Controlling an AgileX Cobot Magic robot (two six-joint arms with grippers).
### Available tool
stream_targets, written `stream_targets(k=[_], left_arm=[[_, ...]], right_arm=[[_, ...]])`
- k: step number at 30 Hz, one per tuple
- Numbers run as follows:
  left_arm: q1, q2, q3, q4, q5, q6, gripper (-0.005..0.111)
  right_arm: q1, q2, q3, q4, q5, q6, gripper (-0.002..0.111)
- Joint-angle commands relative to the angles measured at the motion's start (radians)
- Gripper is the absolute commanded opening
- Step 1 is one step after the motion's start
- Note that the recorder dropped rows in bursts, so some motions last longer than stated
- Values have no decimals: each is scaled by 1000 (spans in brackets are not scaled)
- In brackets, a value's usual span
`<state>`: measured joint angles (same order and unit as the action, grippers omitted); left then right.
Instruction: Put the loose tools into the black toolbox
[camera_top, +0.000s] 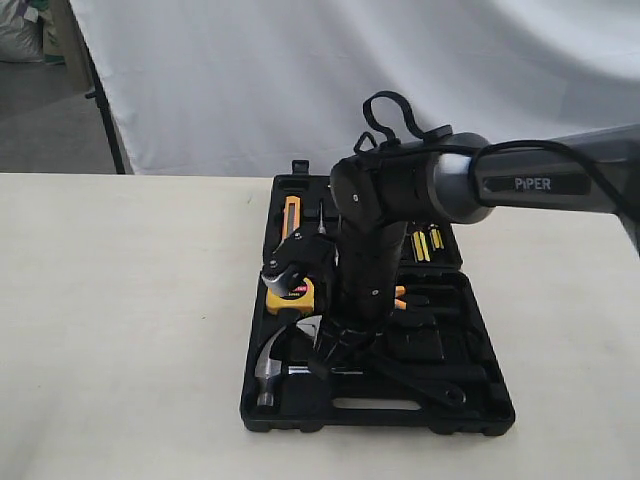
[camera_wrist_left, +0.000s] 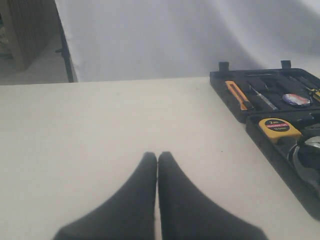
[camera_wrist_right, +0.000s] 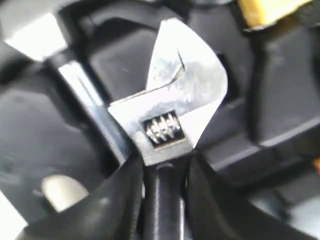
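A white sheet hangs behind a pale surface (camera_top: 120, 300), on which the toolbox (camera_top: 480, 412) lies open, both halves flat. The right arm reaches across over the near half. Its jaws are clamped on the wrench (camera_wrist_right: 180, 100), gripping the black handle just under the silver head. The rest of the handle trails toward the box's front edge. I cannot tell whether it is seated in a recess or only resting on the ridges. The hammer (camera_top: 270, 365) lies in the same half, its claw and shaft just beside the grasp. The left jaws are together and empty, over bare surface well apart from the box.

The likely trouble is placement. With the hold so near the head, the long handle can pivot in the jaws, so the wrench may come down skewed. It could then lie across the hammer's shaft or a moulded ridge and sit proud of the tray. Pressing lower to correct this risks the jaws striking the hammer or the plastic. Such a knock could shove the light box along the surface.
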<state>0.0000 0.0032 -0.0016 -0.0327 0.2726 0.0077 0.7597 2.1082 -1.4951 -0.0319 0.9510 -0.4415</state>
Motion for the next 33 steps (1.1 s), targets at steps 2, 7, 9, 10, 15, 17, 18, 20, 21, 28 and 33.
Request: stream_targets(k=[2, 7, 9, 10, 15, 17, 18, 20, 21, 28, 33], left_arm=[[-1, -3, 2, 2, -2, -8, 1], [-1, -3, 2, 2, -2, -8, 1], [-1, -3, 2, 2, -2, -8, 1], [-1, -3, 2, 2, -2, -8, 1], [-1, -3, 2, 2, -2, -8, 1], [-1, -3, 2, 2, -2, -8, 1], [-1, -3, 2, 2, -2, -8, 1], [-1, -3, 2, 2, -2, -8, 1], [-1, -3, 2, 2, -2, -8, 1], [-1, -3, 2, 2, -2, -8, 1], [-1, -3, 2, 2, -2, -8, 1]], right_arm=[[-2, -26, -50, -110, 27, -42, 0], [-2, -26, -96, -112, 47, -180, 0], [-2, -26, -99, -112, 46, -258, 0], [-2, -26, -99, -112, 46, -306, 0], [-2, -13, -97, -139, 20, -418, 0], [-2, -7, -97, -170, 18, -425, 0], [-2, 2, -97, -181, 22, -427, 0], [-2, 18, -97, -181, 29, -439, 0], [-2, 29, -97, -181, 31, -448, 0], [-2, 71, -97, -181, 38, -462, 0], [-2, 70, -97, -177, 42, -454, 0]])
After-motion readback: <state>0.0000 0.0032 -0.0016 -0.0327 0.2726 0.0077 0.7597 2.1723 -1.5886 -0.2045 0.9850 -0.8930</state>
